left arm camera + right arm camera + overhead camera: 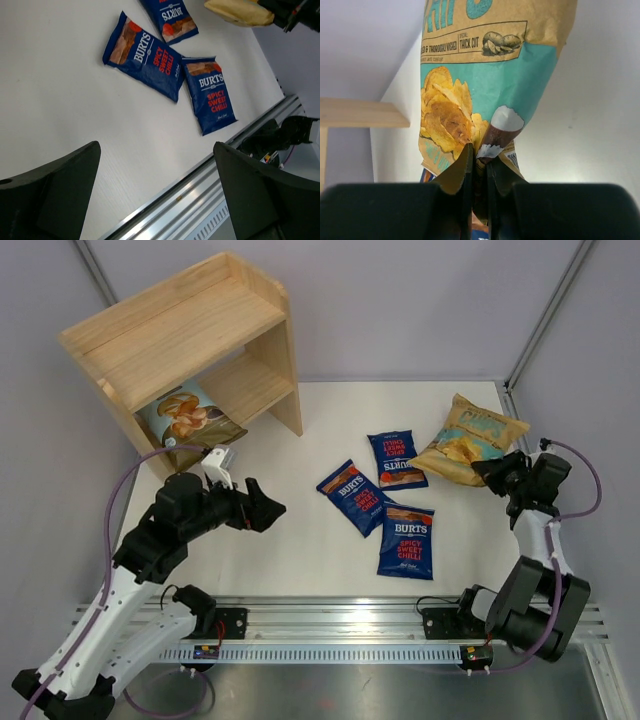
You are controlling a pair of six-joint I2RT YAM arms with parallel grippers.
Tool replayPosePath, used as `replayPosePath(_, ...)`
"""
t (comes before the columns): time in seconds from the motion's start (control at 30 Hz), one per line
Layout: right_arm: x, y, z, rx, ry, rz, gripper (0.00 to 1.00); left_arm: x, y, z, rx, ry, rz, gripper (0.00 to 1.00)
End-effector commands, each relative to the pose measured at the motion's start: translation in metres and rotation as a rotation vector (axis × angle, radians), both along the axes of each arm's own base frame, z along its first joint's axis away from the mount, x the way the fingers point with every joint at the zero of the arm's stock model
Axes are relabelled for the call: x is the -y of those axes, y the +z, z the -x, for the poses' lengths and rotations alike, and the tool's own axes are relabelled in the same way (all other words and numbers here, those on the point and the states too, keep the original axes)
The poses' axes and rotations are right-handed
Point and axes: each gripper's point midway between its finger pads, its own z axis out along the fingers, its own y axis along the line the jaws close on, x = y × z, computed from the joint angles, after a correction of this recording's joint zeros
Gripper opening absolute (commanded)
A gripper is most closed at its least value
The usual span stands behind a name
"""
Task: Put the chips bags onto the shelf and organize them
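Tan and teal, the big bag [468, 438] sat at the far right of the table [300, 570], its near edge pinched by the right gripper [497, 472]. Whether it was lifted clear could not be told. In the right wrist view its title was cut off at the top, and only "THICK CUT" and "& THOROUGHLY WASHED" read plainly. Left of it, three blue bags [397, 459] lay flat mid-table, close together, each marked "BURTS SPICY SWEET CHILLI". The farthest one was cut off by the top edge in the left wrist view. A pale bag [188, 418] stood on the lower tier of the shelf [180, 330] at the far left, its top hidden under the upper board and its name unreadable. The left gripper [268, 508] hung near the shelf with its fingers [65, 190] spread wide, holding nothing.
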Motion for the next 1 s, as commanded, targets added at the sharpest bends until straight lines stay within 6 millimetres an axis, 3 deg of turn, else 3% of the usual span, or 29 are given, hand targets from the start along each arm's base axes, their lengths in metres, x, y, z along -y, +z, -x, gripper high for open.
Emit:
replayPosePath(0.0,-0.044,0.057,0.003,0.170,0.194,0.045,0.02,0.015,0.049,-0.027,0.092,0.058,0.150,0.99)
replayPosePath(0.03,-0.069,0.070,0.008,0.223,0.286,0.053,0.01,0.021,0.060,-0.031,0.116,0.044,0.186,0.99)
replayPosePath(0.1,-0.092,0.084,0.011,0.296,0.382,0.064,0.00,0.035,0.061,-0.036,0.069,0.013,0.226,0.99)
replayPosePath(0.13,-0.121,0.094,0.021,0.344,0.496,0.053,0.00,0.041,0.070,-0.039,0.082,-0.004,0.254,0.99)
replayPosePath(0.27,-0.180,0.125,0.053,0.514,0.743,0.077,0.00,0.064,0.073,-0.039,0.016,-0.101,0.317,0.99)
replayPosePath(0.33,-0.197,0.143,0.070,0.608,0.811,0.098,0.00,0.070,0.070,-0.044,-0.001,-0.111,0.330,0.99)
replayPosePath(0.37,-0.215,0.149,0.083,0.651,0.875,0.082,0.00,0.074,0.064,-0.042,-0.029,-0.125,0.343,0.99)
replayPosePath(0.43,-0.226,0.156,0.095,0.680,0.904,0.059,0.00,0.082,0.071,-0.041,-0.008,-0.168,0.395,0.99)
replayPosePath(0.47,-0.234,0.159,0.101,0.702,0.926,0.051,0.00,0.089,0.075,-0.031,-0.029,-0.233,0.440,0.99)
replayPosePath(0.5,-0.235,0.163,0.102,0.711,0.907,0.046,0.00,0.092,0.068,-0.028,-0.046,-0.258,0.461,0.99)
replayPosePath(0.53,-0.236,0.166,0.104,0.723,0.901,0.043,0.00,0.096,0.075,-0.026,-0.022,-0.287,0.493,0.99)
replayPosePath(0.7,-0.232,0.192,0.104,0.744,0.798,-0.058,0.00,0.111,0.072,-0.009,-0.022,-0.338,0.512,0.99)
replayPosePath(0.9,-0.236,0.221,0.120,0.794,0.757,-0.233,0.00,0.114,0.078,-0.004,0.082,-0.266,0.530,0.99)
replayPosePath(0.97,-0.238,0.223,0.122,0.758,0.735,-0.291,0.00,0.114,0.078,-0.008,0.124,-0.201,0.549,0.99)
